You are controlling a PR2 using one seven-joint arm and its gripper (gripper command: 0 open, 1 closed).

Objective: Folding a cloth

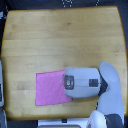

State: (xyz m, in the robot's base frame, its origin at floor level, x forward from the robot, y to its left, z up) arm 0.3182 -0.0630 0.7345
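My gripper (pixel 65 83) sits over the edge of the cloth (pixel 50 88) that faces the exterior view's right, and the grey housing of my wrist covers my fingertips completely. I cannot tell whether my fingers are spread, closed, or already pinching fabric; the view from above simply does not show them.

The cloth lies flat on the wooden table (pixel 55 40), close to the table's near edge at the bottom of the view and well apart from its far edge. What I can see of it is a single pink panel, roughly square, with no visible crease, raised flap or doubled layer. Its part nearest my wrist is hidden under me, so I cannot say how that edge lies.

Judging from this, I think the fold itself is not yet made. At most I am at the grasping step on that hidden edge. Lifting it, carrying it across the panel toward the opposite edge, and laying it down all seem left to do.
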